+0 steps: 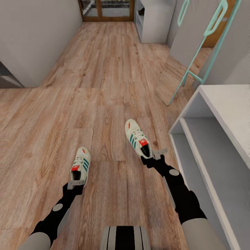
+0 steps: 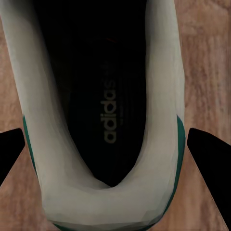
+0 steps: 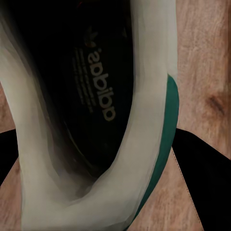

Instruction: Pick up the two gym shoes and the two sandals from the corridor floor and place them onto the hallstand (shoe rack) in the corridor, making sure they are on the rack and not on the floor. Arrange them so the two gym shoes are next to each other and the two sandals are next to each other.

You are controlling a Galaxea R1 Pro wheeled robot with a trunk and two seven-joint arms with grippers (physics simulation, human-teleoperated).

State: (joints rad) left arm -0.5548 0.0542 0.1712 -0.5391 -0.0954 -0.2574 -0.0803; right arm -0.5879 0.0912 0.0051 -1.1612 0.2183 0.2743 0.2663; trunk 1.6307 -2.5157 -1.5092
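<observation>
Right up against the left wrist camera sits a heel collar: the left gym shoe (image 2: pixel 103 192), its padded rim curving between two dark fingertips (image 2: pixel 12 154) that stand apart on either side, pressing it. Same story on the right wrist view, where the right gym shoe (image 3: pixel 144 125) fills the gap and the fingers clamp its heel from both sides.

From the head, both shoes stand on the corridor floor (image 1: pixel 104 69), well apart. The left gripper (image 1: pixel 76 183) hangs at the heel of the left shoe (image 1: pixel 81 164), the right gripper (image 1: pixel 152 156) at the heel of the right one (image 1: pixel 137 138).

Each shoe runs lengthwise away from the robot, heel toward it; the right toe veers slightly left.

These look light, soft at the collar, firmer at the sole. A pinch across the heel sides should hold, though the collar may give.

Beside the right arm stands the hallstand (image 1: pixel 222 104), its shelves bare.
</observation>
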